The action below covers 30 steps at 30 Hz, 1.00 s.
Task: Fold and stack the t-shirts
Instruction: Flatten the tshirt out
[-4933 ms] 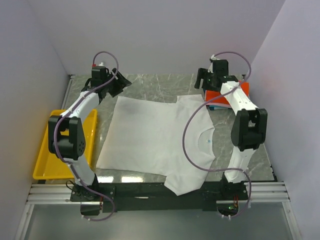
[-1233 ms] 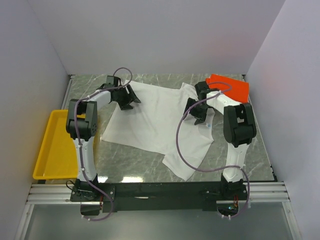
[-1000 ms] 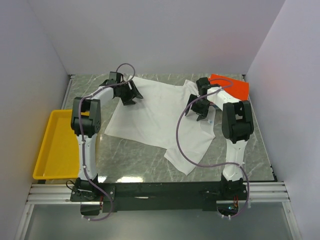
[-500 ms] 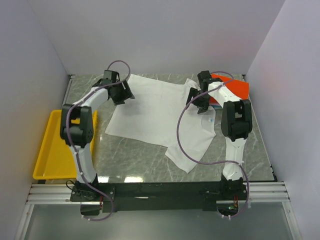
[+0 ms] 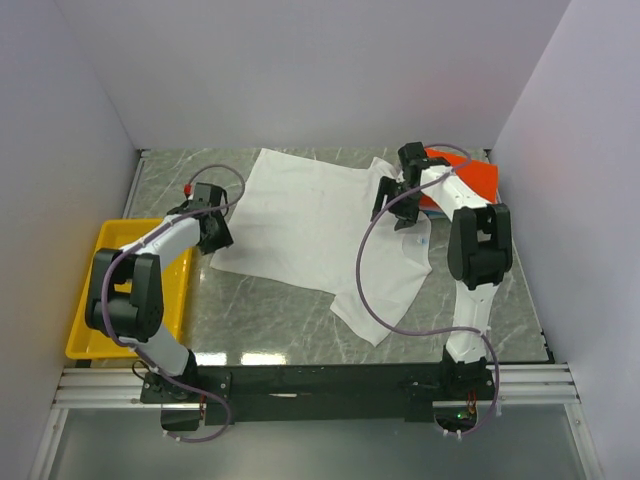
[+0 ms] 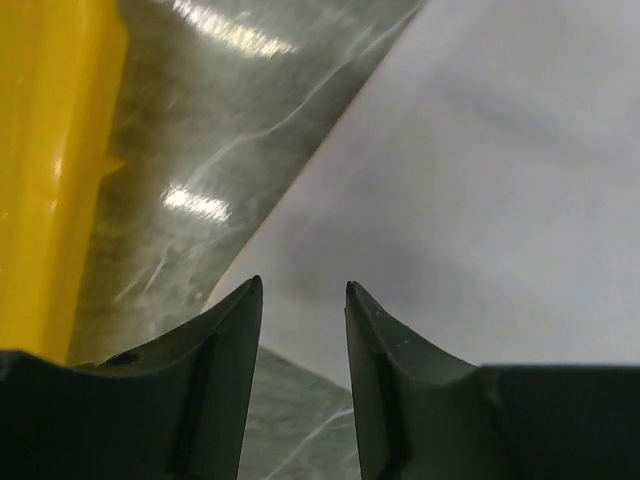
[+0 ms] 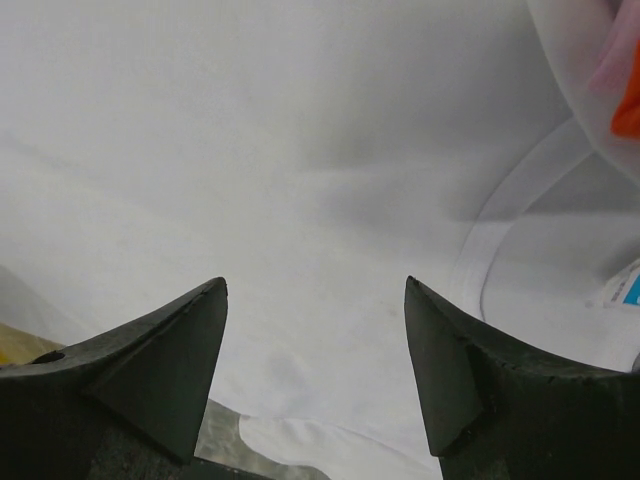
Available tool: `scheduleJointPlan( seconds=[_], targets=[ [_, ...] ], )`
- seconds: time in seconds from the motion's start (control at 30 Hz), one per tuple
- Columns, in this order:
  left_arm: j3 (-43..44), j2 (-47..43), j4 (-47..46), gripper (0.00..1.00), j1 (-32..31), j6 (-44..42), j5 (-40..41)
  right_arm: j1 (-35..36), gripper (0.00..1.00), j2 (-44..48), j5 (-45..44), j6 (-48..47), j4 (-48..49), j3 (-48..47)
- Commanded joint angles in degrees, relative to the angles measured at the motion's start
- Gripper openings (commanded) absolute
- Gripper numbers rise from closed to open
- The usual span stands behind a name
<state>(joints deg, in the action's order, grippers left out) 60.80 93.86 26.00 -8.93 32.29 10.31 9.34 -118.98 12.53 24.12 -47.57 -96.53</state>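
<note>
Grey marble table (image 5: 260,320) carries a large plain white cloth t-shirt (image 5: 310,215), spread out. I note left fingers (image 6: 225,340) narrowly parted over its near-left corner, right fingers (image 7: 170,350) spread wide above its collar.

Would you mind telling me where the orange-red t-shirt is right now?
In the top view, the orange-red t-shirt lies at the far right corner of the table, just past the white t-shirt.

Bright even overhead light, glare streaks on the glossy table (image 6: 215,120), soft shadows, wrist-view end-effector fingers (image 7: 160,370) sharp up close
</note>
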Motion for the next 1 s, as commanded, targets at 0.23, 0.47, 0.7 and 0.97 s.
scheduleJointPlan(
  seconds=[0.23, 0.47, 0.7, 0.97],
  targets=[
    [-8.93, -9.75, 0.46, 0.43, 0.67, 0.22, 7.36, -0.29, 0.77, 6.65, 1.26, -0.74, 2.13, 5.65],
    [-12.80, -9.75, -2.97, 0.38, 0.84, 0.05, 8.06, -0.29, 0.77, 7.97, 1.44, -0.65, 2.40, 6.53],
    [-14.12, -9.67, -5.87, 0.36, 1.28, -0.21, 7.63, -0.29, 0.77, 9.11, 1.44, -0.65, 2.83, 8.02],
    [-15.00, -8.17, -8.24, 0.35, 2.69, -0.13, 5.25, -0.38, 0.77, 9.82, 1.79, -0.65, 3.36, 9.34]
  ],
)
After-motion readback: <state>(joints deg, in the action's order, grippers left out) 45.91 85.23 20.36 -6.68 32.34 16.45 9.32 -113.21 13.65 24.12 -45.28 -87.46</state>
